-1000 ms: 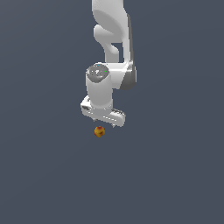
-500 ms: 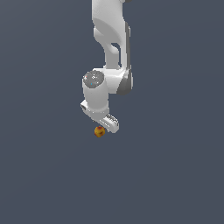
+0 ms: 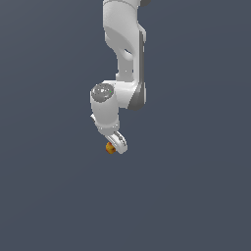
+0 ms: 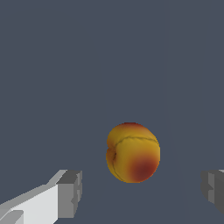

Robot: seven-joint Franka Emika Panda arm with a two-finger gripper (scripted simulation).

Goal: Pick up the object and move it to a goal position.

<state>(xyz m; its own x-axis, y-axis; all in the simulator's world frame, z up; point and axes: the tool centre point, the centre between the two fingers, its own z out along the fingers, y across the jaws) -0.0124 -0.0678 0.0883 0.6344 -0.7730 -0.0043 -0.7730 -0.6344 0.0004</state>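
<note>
orange-yellow with a red blush, the ball (image 4: pixel 133 152) lies on the desk (image 3: pixel 59 196) between the 2 fingers (image 4: pixel 70 194), which are wide apart. i'd lower further, centre it, then squeeze gently so it doesn't roll out.

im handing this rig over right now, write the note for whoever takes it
Hand: open, empty; its fingers stand apart on either side of the fruit, not touching it.
Fruit: small orange-yellow ball with a red patch, lying on the dark floor; in the exterior view it sits right at the hand's tip.
Done: the hand is lined up over the fruit.
Left: lower if needed, close on the fruit, lift, carry to the goal. No goal marker shows in either view.
</note>
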